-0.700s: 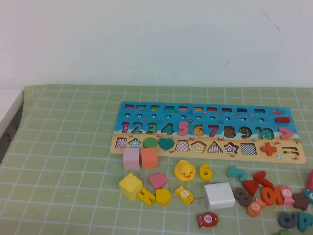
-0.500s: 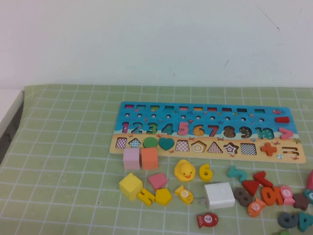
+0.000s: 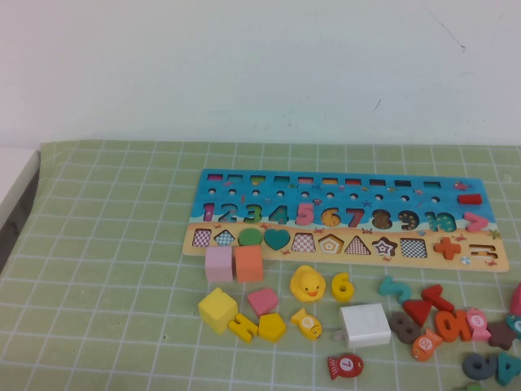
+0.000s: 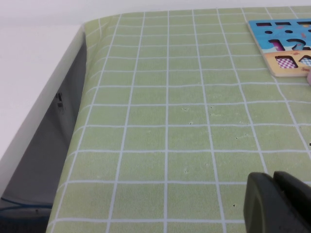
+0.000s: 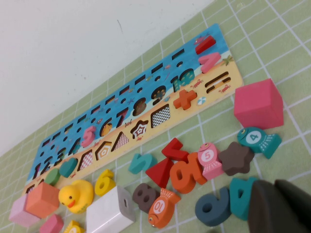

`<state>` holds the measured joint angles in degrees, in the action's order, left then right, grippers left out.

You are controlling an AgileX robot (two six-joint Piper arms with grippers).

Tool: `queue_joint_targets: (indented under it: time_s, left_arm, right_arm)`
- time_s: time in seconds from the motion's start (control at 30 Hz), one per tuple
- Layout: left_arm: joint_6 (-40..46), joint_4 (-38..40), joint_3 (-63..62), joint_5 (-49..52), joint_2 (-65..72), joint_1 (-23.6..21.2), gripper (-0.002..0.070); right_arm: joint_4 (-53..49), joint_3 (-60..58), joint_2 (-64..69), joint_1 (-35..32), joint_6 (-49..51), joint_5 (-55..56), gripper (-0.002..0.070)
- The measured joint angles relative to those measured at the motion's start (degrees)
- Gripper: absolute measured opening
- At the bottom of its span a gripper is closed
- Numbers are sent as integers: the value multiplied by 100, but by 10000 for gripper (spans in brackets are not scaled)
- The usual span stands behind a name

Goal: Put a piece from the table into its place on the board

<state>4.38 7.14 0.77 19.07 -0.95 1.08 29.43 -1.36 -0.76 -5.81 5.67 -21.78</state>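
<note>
A pale green mat ruled with a white square grid covers the table (image 3: 106, 244), its far edge meeting a plain white wall. At the far left, seen from its wrist camera, the left gripper (image 4: 273, 206) hangs low over bare mat, its dark matte fingers pressed together with nothing between them. Farther right lies the long wooden puzzle board (image 3: 346, 218), blue across the top with a tan strip below, carrying painted numerals and shape cut-outs lined with checked paper. In front of the board's left end stand a pale pink cube (image 3: 218, 264) and an orange cube (image 3: 248, 262), with a yellow cube (image 3: 217, 309) and a yellow pentagon block (image 3: 272, 327) nearer the robot. A glossy yellow rubber duck (image 3: 308, 284) sits just left of the piece, the flat yellow numeral 6 (image 3: 343, 287), which lies on the mat just before the board, untouched. A smooth white box (image 3: 365, 324) rests close in front of it. To the right sprawls a jumble of coloured wooden numerals and fish. The right gripper (image 5: 279, 206) hovers short of that jumble, jaws shut and empty.
</note>
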Motion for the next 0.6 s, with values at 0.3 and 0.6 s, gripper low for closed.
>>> queue_joint_targets:
  time_s: [0.3, 0.6]
  left_arm:
    - [48, -215, 10, -81, 0, 0, -2]
    - [83, -578, 21, -130, 0, 0, -2]
  right_arm:
    - [0, 0, 0, 0, 0, 0, -2]
    - [0, 0, 0, 0, 0, 0, -2]
